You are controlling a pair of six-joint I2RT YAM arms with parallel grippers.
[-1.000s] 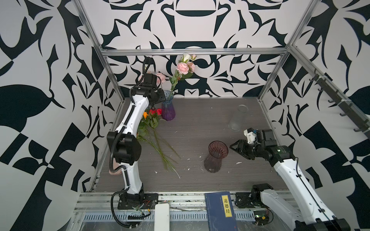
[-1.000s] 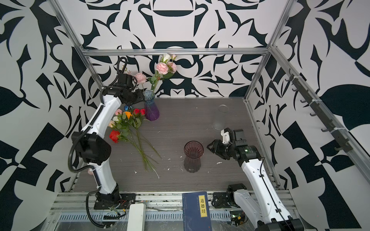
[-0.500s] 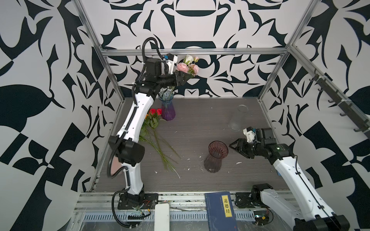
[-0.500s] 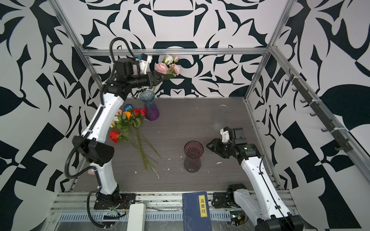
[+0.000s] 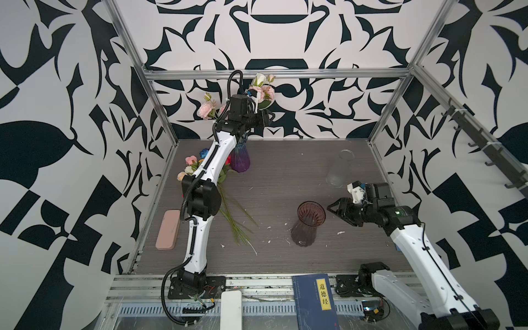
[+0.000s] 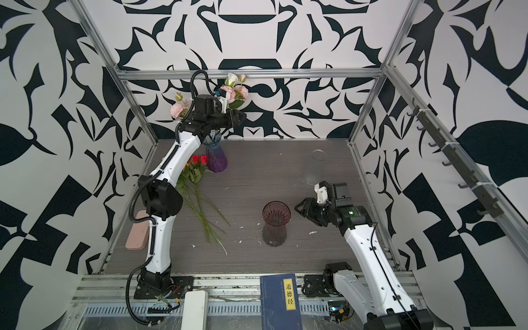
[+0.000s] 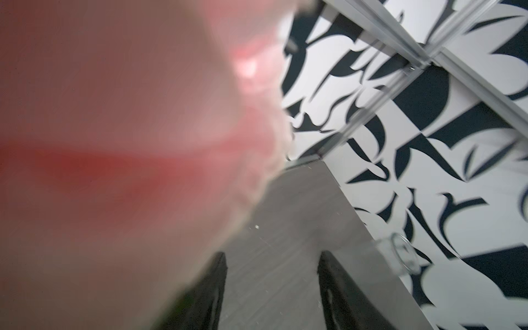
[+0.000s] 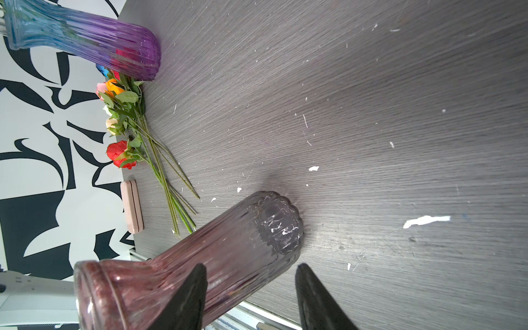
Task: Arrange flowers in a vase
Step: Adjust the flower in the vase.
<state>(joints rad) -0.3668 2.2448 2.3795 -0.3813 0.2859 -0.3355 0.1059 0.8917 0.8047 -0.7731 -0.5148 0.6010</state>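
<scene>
A blue-to-purple vase (image 5: 240,158) (image 6: 216,160) stands at the back left and holds pink flowers (image 5: 204,110) (image 5: 264,91) on tall stems. My left gripper (image 5: 267,117) (image 6: 241,117) is raised above that vase, among the blooms. In the left wrist view a blurred pink bloom (image 7: 128,128) fills most of the picture. The left gripper (image 7: 271,257) is open with only bare table showing between its fingers. Loose flowers (image 5: 197,165) (image 8: 123,123) lie on the table left of the vase. My right gripper (image 5: 335,207) (image 8: 251,268) is open beside a dark red vase (image 5: 308,225) (image 8: 214,257).
A clear glass (image 5: 340,170) (image 7: 405,254) stands at the back right. A pink case (image 5: 168,230) (image 8: 132,205) lies by the left edge. A blue book (image 5: 314,303) and a white block (image 5: 231,310) rest on the front rail. Patterned walls enclose three sides.
My left arm rose from beside the purple vase's neck up to the blooms, and its gripper swung to the right. The right arm has not moved.
</scene>
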